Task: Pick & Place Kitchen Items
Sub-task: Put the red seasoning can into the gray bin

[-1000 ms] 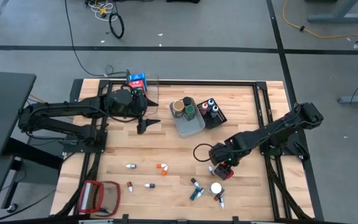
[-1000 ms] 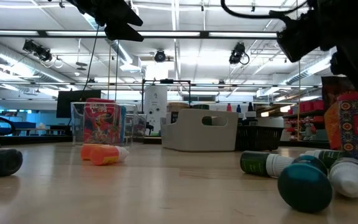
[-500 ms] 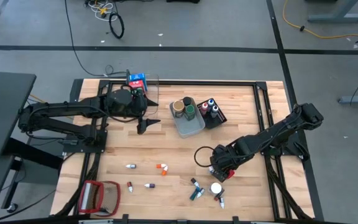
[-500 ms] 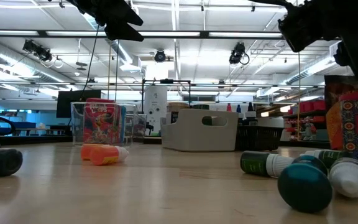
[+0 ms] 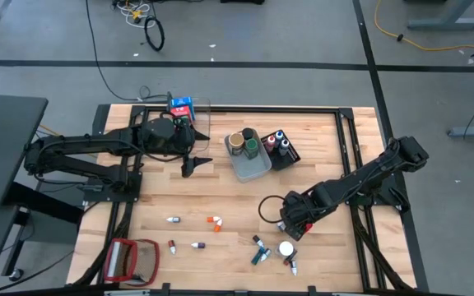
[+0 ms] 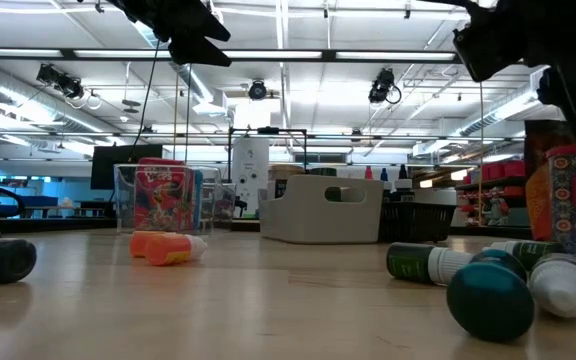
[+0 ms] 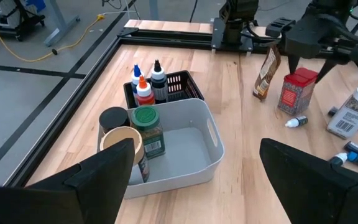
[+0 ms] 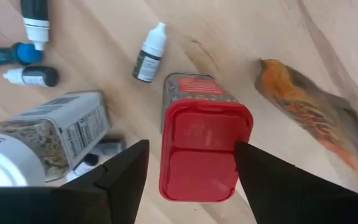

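now | right gripper (image 8: pixel 190 163) apart, straddling upright red-lid tin (image 8: pixel 205 147) | left gripper (image 7: pixel 194 171) apart, far off

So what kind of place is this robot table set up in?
Probably a robotics lab or workshop hall: a bare concrete floor with loose cables, an open ceiling with strip lights, and the wooden table standing in open space.

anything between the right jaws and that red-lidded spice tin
Nothing visible. The right gripper hangs directly over the upright red-lidded spice tin, jaws open on either side of its lid. The small white-capped dropper bottle lies off to one side, clear of the jaws.
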Tool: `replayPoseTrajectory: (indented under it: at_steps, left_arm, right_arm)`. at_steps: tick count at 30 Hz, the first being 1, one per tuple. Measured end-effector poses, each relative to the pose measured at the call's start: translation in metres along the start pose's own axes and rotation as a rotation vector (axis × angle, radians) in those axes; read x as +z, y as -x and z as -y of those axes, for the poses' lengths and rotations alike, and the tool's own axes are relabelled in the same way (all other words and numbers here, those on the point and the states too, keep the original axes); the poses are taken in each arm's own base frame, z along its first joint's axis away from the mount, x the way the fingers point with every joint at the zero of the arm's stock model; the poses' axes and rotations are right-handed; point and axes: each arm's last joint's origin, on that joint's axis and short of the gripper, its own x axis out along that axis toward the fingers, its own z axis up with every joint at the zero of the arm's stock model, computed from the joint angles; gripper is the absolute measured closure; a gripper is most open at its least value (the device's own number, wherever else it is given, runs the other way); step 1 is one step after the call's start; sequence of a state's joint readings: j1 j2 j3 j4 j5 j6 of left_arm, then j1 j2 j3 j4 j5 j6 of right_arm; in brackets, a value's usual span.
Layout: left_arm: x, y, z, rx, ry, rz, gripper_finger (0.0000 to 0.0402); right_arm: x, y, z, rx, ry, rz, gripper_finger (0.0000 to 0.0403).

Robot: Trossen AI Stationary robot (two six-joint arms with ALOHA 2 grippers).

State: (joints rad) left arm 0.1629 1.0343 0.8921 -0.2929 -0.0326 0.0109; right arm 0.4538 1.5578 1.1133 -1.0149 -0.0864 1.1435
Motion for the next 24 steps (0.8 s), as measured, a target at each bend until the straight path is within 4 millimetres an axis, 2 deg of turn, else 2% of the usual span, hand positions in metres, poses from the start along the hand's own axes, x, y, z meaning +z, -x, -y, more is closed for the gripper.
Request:
replayPoseTrajectory:
  at_steps: [4, 9, 12, 24]
  left_arm:
    - [0.0, 0.0, 0.0, 0.0, 0.004, 0.0, 0.0046]
    - [0.002, 0.0, 0.0, 0.0, 0.003, 0.022, 0.0046]
    - [0.002, 0.0, 0.0, 0.0, 0.001, 0.021, 0.0046]
    - [0.001, 0.0, 0.0, 0.0, -0.004, 0.014, 0.0046]
  right_arm:
    - [-0.002, 0.002, -0.002, 0.002, 0.021, -0.014, 0.0154]
    - [0.0, 0.024, -0.007, -0.034, 0.041, 0.047, 0.0154]
    - [0.001, 0.028, -0.008, -0.044, 0.036, 0.092, 0.0154]
    - [-0.002, -0.005, -0.017, -0.111, 0.04, -0.029, 0.0154]
